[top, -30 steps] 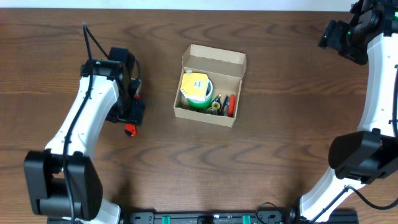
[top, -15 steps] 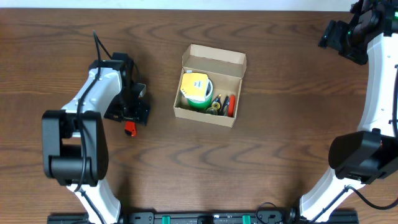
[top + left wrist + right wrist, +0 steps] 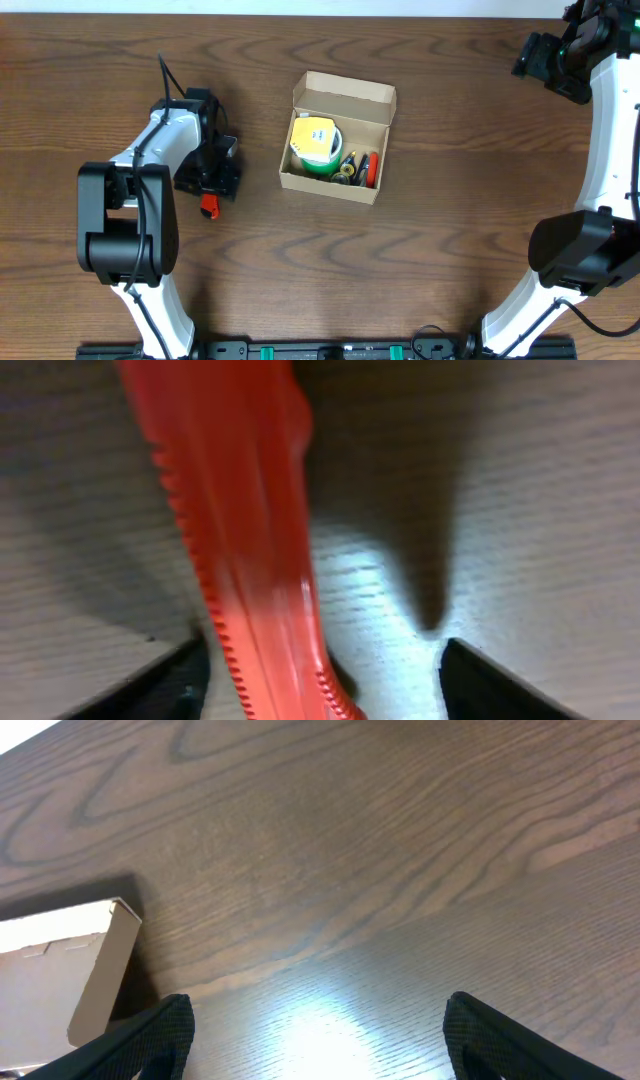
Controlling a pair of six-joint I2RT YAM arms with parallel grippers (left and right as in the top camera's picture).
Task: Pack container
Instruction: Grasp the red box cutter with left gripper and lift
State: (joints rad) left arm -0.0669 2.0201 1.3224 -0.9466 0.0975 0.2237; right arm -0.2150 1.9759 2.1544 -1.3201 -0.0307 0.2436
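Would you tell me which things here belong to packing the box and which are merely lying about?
Job: box; yellow-green roll and pen-like items inside it; red item on the table, between the open left fingers.
Idle: right fingers, open over bare table, far from the box.

No legible text or markings

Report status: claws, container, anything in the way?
Left claw open, straddling red ridged item. Right claw open, empty, far right. Container lid up, partly packed. Nothing between item and container.
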